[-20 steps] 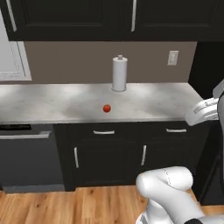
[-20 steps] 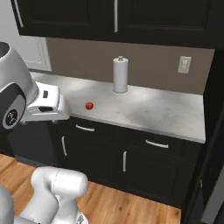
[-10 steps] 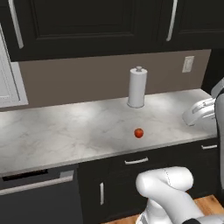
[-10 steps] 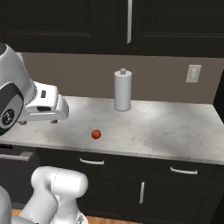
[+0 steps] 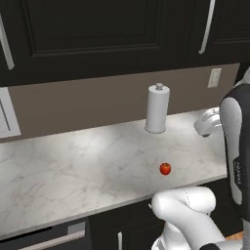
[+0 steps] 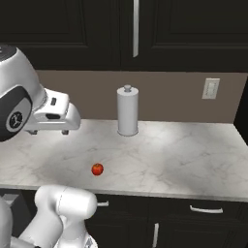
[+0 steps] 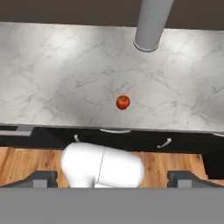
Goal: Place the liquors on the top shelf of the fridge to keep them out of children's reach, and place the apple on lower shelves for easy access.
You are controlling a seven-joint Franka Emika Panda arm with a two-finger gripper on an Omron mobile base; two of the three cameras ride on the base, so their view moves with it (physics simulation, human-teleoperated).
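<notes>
Only one apple (image 5: 165, 169) lies on the marble counter (image 5: 73, 171), near its front edge, well apart from the single paper towel roll (image 5: 157, 108) standing behind. Nothing blocks it. High above, the gripper (image 7: 111, 178) is spread wide, empty.

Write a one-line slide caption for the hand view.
Small red apple alone on the marble counter, paper towel roll behind it, seen from above.

The marble counter (image 5: 73, 166) bears an apple (image 5: 165, 169) and a paper towel roll (image 5: 157, 108).
</notes>
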